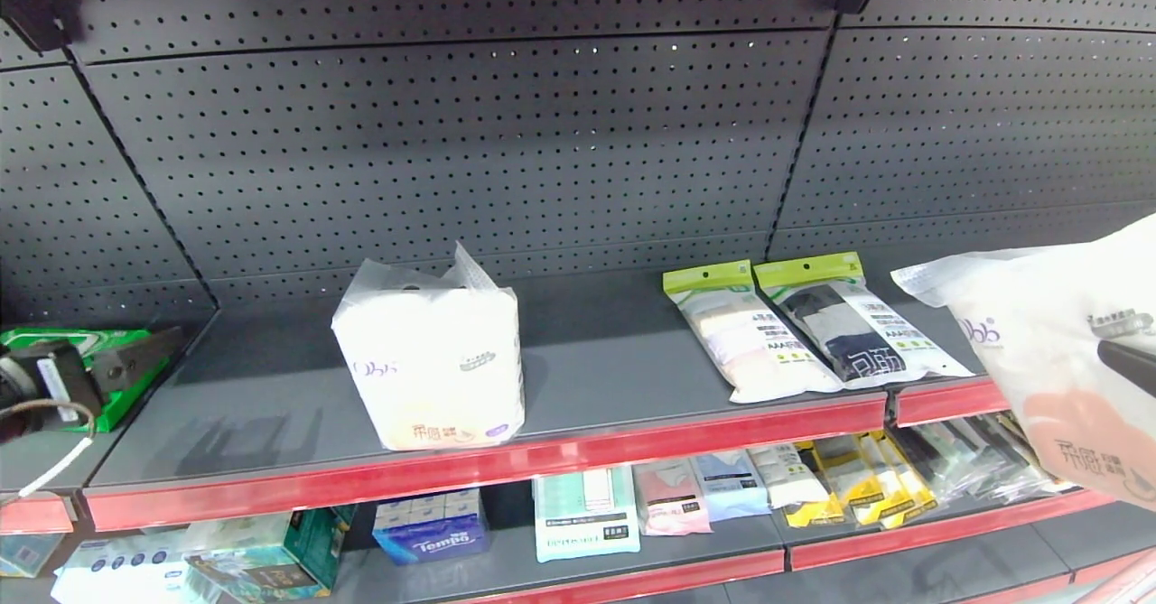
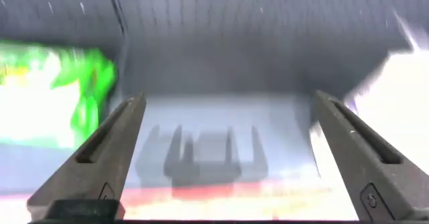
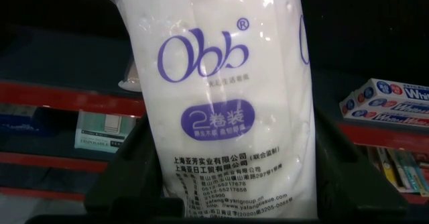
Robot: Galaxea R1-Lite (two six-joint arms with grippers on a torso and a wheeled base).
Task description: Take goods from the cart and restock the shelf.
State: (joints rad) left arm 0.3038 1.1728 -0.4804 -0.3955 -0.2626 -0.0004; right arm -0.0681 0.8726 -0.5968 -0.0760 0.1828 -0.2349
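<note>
Grey shelf (image 1: 614, 351), two tissue packs (image 1: 433, 365), two packets (image 1: 754, 333)

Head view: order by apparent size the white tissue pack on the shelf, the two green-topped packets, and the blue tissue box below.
1. white tissue pack
2. left green-topped packet and right green-topped packet: alike, unranked
3. blue tissue box

Free room and obstructions on the dark grey metal shelf board (image 1: 596, 360), placed from the standing white plastic-wrapped tissue pack (image 1: 432, 365).
Bare board lies open to the pack's left, up to a green packet (image 1: 63, 338), and to its right, up to two green-topped flat sachets (image 1: 750, 333); beyond these, a second white tissue pack (image 1: 1057, 351), clamped in the right gripper (image 3: 233, 150), blocks the approach.
</note>
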